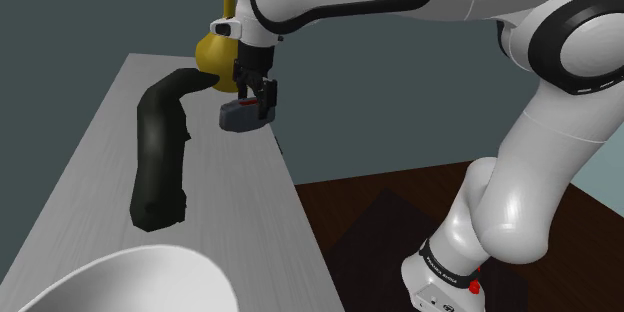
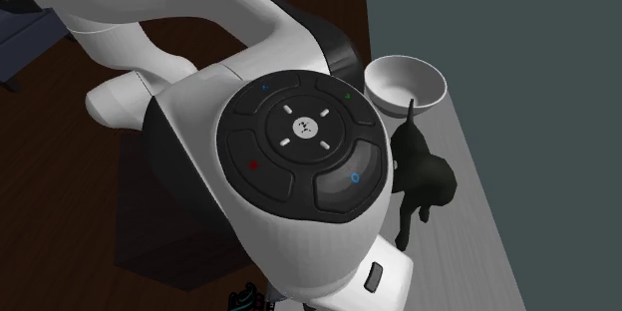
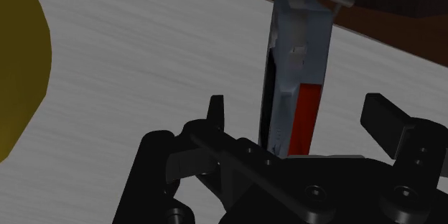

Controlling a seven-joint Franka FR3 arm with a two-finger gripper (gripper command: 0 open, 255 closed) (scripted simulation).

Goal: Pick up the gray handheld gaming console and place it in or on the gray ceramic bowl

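Observation:
The gray handheld console (image 1: 243,116), with a red patch on one side, is near the gray table's (image 1: 90,160) right edge in the shoulder view. My black gripper (image 1: 258,106) comes down over it from above. In the wrist view the console (image 3: 298,64) stands edge-on between the fingers (image 3: 215,115), with a gap on each side, so my gripper (image 3: 300,108) is open and not touching it. The pale bowl (image 1: 120,282) sits at the table's near end, far from the gripper, and appears again in the second exterior view (image 2: 404,82).
A long black curved object (image 1: 160,155) lies on the table between the console and the bowl, also seen as a black curved object (image 2: 424,174). A yellow rounded vessel (image 1: 213,52) stands just behind the gripper. Dark floor (image 1: 380,210) lies beyond the table's right edge.

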